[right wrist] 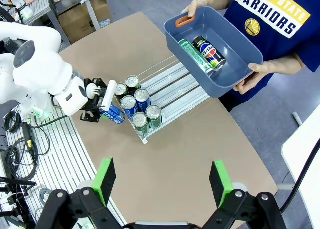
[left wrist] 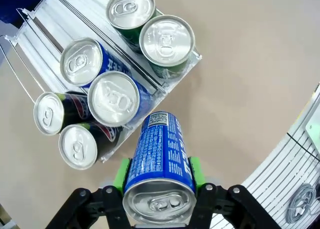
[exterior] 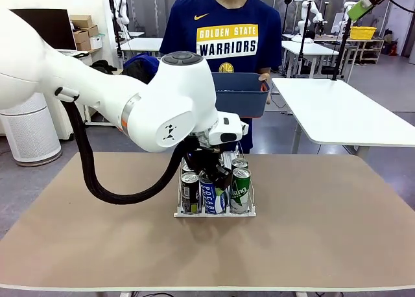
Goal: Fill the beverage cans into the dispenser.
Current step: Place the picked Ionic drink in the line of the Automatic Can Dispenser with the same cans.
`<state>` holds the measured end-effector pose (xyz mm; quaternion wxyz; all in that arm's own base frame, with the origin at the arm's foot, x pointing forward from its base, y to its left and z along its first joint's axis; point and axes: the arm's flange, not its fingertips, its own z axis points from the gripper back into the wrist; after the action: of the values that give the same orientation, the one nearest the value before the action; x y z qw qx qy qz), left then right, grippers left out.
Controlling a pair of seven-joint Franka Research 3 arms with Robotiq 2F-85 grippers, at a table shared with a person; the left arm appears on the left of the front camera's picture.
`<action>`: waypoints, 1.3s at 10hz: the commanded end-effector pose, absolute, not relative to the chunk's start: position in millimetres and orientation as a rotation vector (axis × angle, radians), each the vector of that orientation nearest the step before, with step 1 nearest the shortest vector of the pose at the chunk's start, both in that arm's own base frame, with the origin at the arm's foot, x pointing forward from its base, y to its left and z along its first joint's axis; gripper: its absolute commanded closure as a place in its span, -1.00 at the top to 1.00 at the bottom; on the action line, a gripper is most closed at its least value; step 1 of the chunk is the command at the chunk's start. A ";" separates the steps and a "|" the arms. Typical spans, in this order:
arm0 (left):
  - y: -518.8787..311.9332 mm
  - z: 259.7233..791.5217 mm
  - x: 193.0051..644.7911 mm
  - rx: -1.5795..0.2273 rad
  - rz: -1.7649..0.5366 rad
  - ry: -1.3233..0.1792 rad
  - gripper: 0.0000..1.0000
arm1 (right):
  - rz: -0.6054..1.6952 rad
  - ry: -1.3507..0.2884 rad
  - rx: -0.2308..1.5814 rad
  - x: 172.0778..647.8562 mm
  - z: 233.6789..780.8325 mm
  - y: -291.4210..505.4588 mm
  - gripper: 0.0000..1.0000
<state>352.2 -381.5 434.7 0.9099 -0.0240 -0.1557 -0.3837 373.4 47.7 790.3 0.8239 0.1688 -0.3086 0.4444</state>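
Note:
My left gripper (left wrist: pixel 159 173) is shut on a blue-and-white beverage can (left wrist: pixel 159 154), held tilted just off the front lip of the dispenser (left wrist: pixel 47 19). Six cans stand at the front of the rack's three lanes: two green (left wrist: pixel 167 39), two blue (left wrist: pixel 113 98) and two black-and-green (left wrist: pixel 77 146). From the front, the left gripper (exterior: pixel 206 166) hangs over the dispenser (exterior: pixel 214 213) and its front cans (exterior: pixel 213 194). My right gripper (right wrist: pixel 162 184) is open and high above the table, looking down on the dispenser (right wrist: pixel 175 86) and the held can (right wrist: pixel 113 114).
A person at the far side holds a dark blue bin (right wrist: pixel 235 69) above the table edge, with a green can (right wrist: pixel 192 54) and a black can (right wrist: pixel 209 51) lying in it. The bin (exterior: pixel 240 93) sits behind the left arm. The rear of the lanes is bare.

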 end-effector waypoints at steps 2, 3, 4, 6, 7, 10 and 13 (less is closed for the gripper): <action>-392.1 436.6 374.5 -0.037 -0.763 -0.397 0.15 | 0.945 -0.656 0.360 373.2 790.0 47.7 1.00; -393.5 437.5 381.1 -0.023 -0.747 -0.410 0.15 | 0.945 -0.656 0.360 373.2 790.0 47.7 1.00; -392.0 439.1 387.3 -0.008 -0.744 -0.419 0.15 | 0.945 -0.656 0.360 373.2 790.0 47.7 1.00; -389.5 442.9 396.8 0.014 -0.726 -0.439 0.15 | 0.945 -0.656 0.360 373.2 790.0 47.7 1.00; -387.2 441.4 402.5 0.025 -0.718 -0.437 0.15 | 0.945 -0.656 0.360 373.2 790.0 47.7 1.00; -388.6 429.3 415.0 0.023 -0.710 -0.421 0.15 | 0.945 -0.656 0.360 373.2 790.0 47.7 1.00; -386.7 415.6 422.2 0.026 -0.715 -0.378 0.15 | 0.945 -0.656 0.360 373.2 790.0 47.7 1.00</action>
<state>405.0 -385.6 414.5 0.9184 -0.0029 -0.1634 -0.3605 373.4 47.7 790.3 0.8239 0.1688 -0.3086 0.4444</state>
